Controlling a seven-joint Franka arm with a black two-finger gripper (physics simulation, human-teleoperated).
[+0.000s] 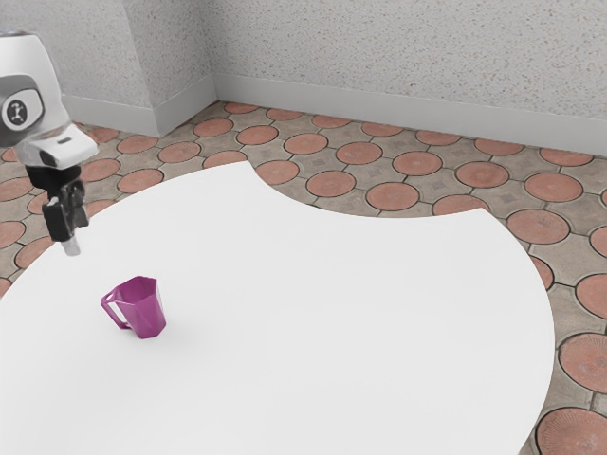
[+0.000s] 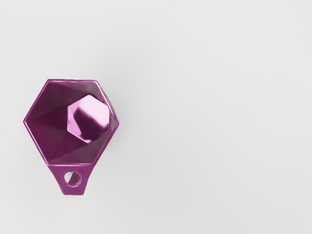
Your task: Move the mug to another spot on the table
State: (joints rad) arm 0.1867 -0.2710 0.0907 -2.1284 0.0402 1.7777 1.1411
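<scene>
Purple mug [image 1: 137, 306] alone on the white table [image 1: 332, 313], claw [image 1: 71, 248] hanging off to one side.

The mug stands upright on the part of the table toward the exterior view's left, its handle turned to that same side. The claw points down above the tabletop, apart from the mug and further toward the exterior view's left. It has hold of nothing, and from here I cannot tell how far open it is. From the wrist view, the six-sided mug [image 2: 73, 122] is seen from above, open mouth up, on the bare table [image 2: 219, 122].
</scene>
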